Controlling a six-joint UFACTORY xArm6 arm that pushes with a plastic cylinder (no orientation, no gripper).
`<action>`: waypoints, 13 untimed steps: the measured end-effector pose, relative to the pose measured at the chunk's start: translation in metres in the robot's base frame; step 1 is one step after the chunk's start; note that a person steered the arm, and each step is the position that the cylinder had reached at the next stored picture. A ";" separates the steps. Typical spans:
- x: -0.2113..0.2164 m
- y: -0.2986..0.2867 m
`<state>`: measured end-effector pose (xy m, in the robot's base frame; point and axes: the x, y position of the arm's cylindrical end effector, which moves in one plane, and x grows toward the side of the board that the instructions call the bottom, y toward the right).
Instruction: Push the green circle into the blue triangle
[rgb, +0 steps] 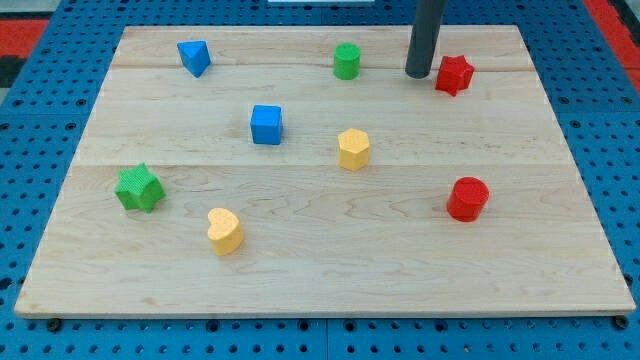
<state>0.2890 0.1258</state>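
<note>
The green circle stands near the view's top, a little right of centre. The blue triangle sits at the top left, well apart from it. My tip rests on the board to the right of the green circle, with a clear gap between them, and just left of the red star.
A blue cube sits left of centre, a yellow hexagon at the centre, a green star at the left, a yellow heart at the lower left, and a red cylinder at the right. The wooden board lies on blue pegboard.
</note>
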 end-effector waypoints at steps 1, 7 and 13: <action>0.010 -0.014; 0.018 -0.109; -0.012 -0.261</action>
<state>0.2771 -0.1352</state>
